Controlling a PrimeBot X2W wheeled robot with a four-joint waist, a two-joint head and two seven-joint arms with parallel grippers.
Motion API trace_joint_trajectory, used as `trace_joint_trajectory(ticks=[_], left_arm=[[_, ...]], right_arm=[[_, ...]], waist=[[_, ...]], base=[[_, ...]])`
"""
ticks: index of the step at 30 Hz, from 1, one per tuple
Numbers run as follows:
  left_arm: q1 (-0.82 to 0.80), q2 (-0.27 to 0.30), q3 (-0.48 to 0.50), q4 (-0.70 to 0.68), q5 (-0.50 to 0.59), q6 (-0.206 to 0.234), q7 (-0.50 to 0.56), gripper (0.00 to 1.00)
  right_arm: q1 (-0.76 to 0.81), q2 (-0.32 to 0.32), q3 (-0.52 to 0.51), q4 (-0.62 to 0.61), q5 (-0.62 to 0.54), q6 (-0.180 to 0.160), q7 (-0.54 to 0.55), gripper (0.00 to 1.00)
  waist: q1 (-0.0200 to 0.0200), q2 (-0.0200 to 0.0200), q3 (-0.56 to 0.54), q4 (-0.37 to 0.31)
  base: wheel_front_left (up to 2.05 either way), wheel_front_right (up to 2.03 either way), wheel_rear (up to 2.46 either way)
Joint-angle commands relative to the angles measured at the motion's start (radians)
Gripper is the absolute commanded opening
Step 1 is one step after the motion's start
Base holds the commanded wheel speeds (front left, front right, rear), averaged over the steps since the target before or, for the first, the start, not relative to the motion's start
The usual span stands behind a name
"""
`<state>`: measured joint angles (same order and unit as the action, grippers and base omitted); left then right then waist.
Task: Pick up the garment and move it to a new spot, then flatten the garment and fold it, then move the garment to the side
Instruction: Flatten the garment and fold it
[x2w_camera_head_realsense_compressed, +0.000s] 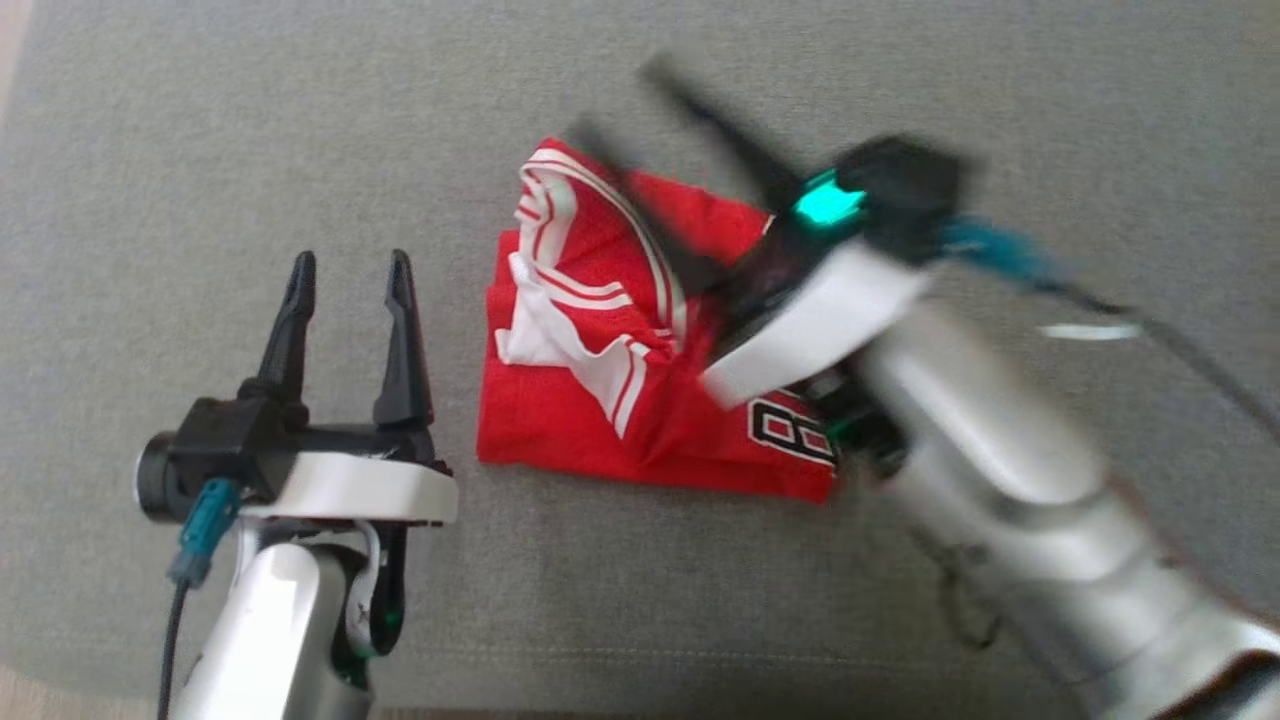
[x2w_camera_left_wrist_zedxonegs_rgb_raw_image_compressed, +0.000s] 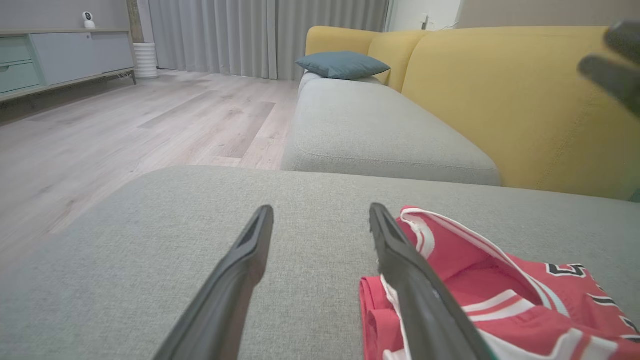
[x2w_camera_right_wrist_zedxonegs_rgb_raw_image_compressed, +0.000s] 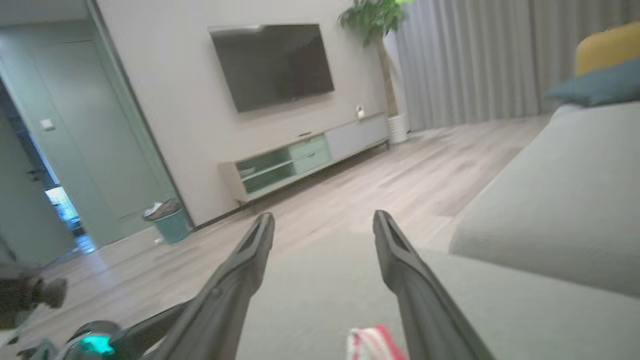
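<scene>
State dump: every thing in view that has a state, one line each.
garment, roughly folded, rumpled on top, lying on the grey seat, held by neither gripper
left gripper, jaws open, empty, beside the garment
right gripper, jaws open, empty, blurred above the garment in the head view
TV, screen dark
curtains, drawn shut

Right gripper (x2w_camera_right_wrist_zedxonegs_rgb_raw_image_compressed: 324, 215) spread (garment (x2w_camera_right_wrist_zedxonegs_rgb_raw_image_compressed: 372, 344) beneath)

Red, white-striped garment (x2w_camera_head_realsense_compressed: 590, 440); grey sofa (x2w_camera_head_realsense_compressed: 300, 120)
</scene>
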<state>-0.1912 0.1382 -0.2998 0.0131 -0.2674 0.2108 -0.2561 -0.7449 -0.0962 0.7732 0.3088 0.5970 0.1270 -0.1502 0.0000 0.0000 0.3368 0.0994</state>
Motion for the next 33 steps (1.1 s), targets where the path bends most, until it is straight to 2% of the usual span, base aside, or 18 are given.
trace_joint_trajectory(ticks=[1,3,4,6,10,14,21,33], left_arm=[[-0.017,0.011,0.049,-0.030,0.013,0.002,-0.006,1.00],[-0.011,0.014,0.055,-0.034,0.019,0.004,-0.006,1.00],[-0.008,0.016,0.058,-0.040,0.026,0.006,-0.006,1.00],[-0.004,0.020,0.063,-0.046,0.034,0.010,-0.006,1.00],[-0.001,0.031,0.070,-0.052,0.042,0.012,-0.006,1.00],[0.005,0.040,0.074,-0.054,0.047,0.014,-0.006,1.00],[0.022,0.054,0.071,-0.054,0.052,0.018,-0.006,1.00],[0.032,0.065,0.060,-0.075,0.055,0.028,0.010,1.00]], right_arm=[[0.032,-0.020,-0.059,-0.063,-0.042,0.004,-0.029,1.00],[0.080,-0.057,-0.150,-0.107,-0.102,0.004,-0.043,1.00],[0.144,-0.088,-0.253,-0.154,-0.167,0.004,-0.047,1.00],[0.219,-0.108,-0.355,-0.199,-0.229,0.004,-0.036,1.00],[0.379,-0.114,-0.533,-0.285,-0.315,0.004,0.001,1.00],[0.513,-0.094,-0.649,-0.357,-0.364,0.004,0.034,1.00],[0.640,-0.053,-0.708,-0.435,-0.400,0.004,0.073,1.00],[0.666,-0.033,-0.713,-0.452,-0.394,0.004,0.095,1.00]], waist=[[0.0000,0.0000,-0.005,-0.014],[0.0000,0.0000,-0.009,-0.028],[0.0000,0.0000,-0.010,-0.039],[0.0000,0.0000,-0.012,-0.051],[0.0000,0.0000,-0.015,-0.071],[0.0000,0.0000,-0.023,-0.089],[0.0000,0.0000,-0.034,-0.107],[0.0000,0.0000,-0.039,-0.111]], base=[[0.00,0.00,0.00],[0.00,0.00,0.00],[0.00,0.00,0.00],[0.00,0.00,0.00],[0.00,0.00,0.00],[0.00,0.00,0.00],[0.00,0.00,0.00],[0.00,0.00,0.00]])
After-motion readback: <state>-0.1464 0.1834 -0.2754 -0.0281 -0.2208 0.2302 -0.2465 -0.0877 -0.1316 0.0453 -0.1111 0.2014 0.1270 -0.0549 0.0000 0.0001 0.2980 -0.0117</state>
